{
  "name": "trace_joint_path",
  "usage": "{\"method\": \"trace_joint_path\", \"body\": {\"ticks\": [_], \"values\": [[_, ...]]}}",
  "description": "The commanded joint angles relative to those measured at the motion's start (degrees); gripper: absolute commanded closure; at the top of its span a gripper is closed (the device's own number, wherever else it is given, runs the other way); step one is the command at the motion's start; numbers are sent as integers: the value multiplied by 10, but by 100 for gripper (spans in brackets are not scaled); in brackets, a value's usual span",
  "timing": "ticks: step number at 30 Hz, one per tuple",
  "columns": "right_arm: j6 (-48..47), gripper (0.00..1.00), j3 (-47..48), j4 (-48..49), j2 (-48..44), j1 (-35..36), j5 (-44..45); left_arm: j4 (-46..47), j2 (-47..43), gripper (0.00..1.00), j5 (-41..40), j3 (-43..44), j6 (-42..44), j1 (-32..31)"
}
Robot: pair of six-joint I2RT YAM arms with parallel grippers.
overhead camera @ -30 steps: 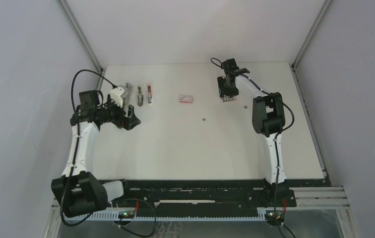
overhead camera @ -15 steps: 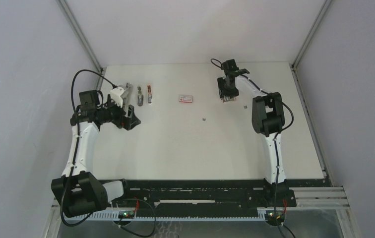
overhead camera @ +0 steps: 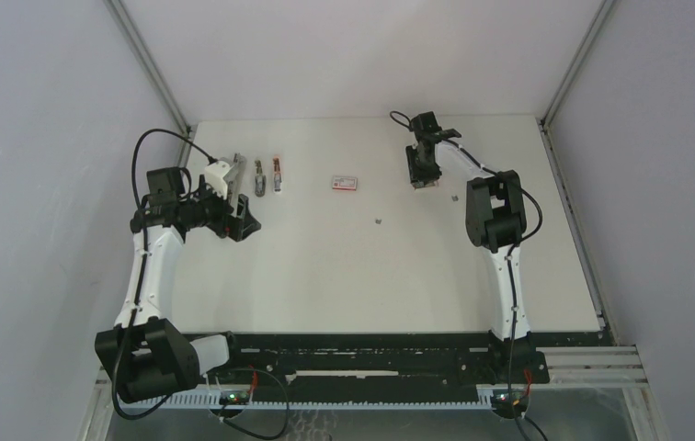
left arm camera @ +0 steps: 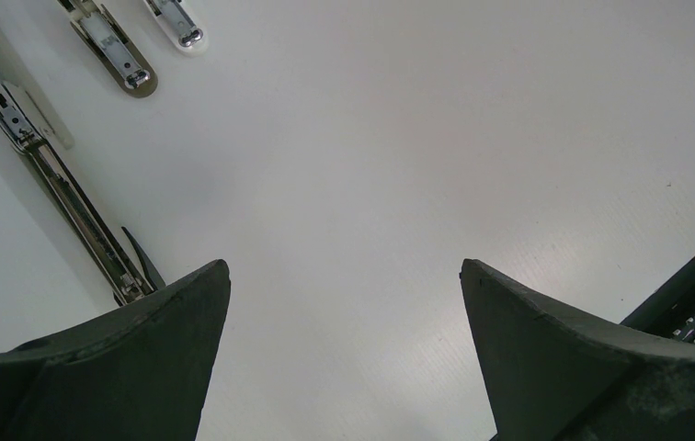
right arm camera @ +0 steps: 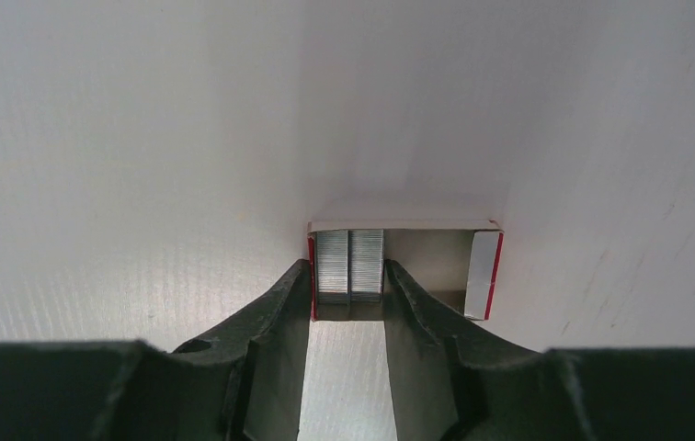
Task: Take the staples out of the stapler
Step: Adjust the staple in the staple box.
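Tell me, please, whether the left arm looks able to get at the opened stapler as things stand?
Probably yes. The left gripper has its jaws wide open, and the stapler lies close beside it with nothing between them; a shift sideways and down should bring it in.

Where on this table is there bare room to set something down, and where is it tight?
Bare: the near middle of the table, and the far strip behind the red-and-white box. Tight: far left, where the open left claw sits beside the stapler; far right, where the right claw is closed on the staples.
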Motion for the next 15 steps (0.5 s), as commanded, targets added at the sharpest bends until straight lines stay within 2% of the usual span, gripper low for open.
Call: {"method": "trace_joint_path", "body": {"ticks": [1,8,15], "values": [[-5,67,5,13,-8,1,3,13,-10,0,20,-23,1,5],[-10,67,-28,21,-36,13,-2,13,-15,0,20,-23,1,5],[-10,67,-114,37,-86,37,-25,13,-19,0,20,-23,1,5]]}}
